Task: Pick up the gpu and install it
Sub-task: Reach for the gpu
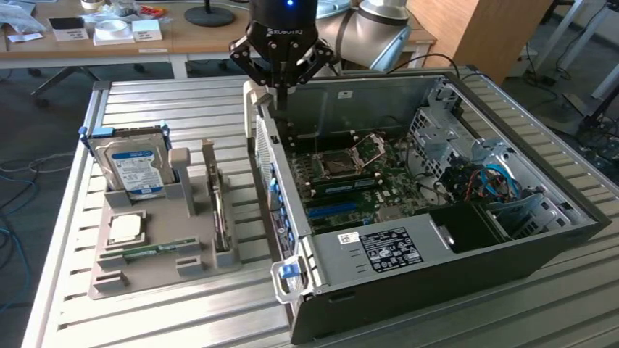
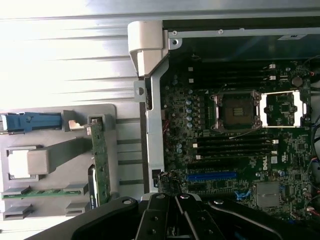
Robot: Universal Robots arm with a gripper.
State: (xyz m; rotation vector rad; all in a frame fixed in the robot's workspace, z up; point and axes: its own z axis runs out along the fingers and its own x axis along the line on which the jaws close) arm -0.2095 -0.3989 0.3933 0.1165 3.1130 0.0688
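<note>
The gpu (image 1: 219, 210) stands on edge in a slot of the grey holder (image 1: 145, 279) on the table at the exterior view's left; its green board edge (image 2: 100, 160) also shows from the wrist. My gripper (image 1: 281, 85) hangs shut above the back corner of the open computer case (image 1: 464, 254), over the wall nearest the holder. Nothing is between its fingers (image 2: 187, 220). It is well apart from the gpu. Inside the case lies the motherboard with its blue slot (image 2: 212, 176).
In the holder stand a blue-labelled hard drive (image 1: 133, 168), a square processor (image 1: 126, 228) and a narrow RAM stick (image 1: 155, 250). The slatted metal table (image 1: 145, 101) runs on well behind the holder. A desk with small boxes (image 1: 111, 32) stands beyond it.
</note>
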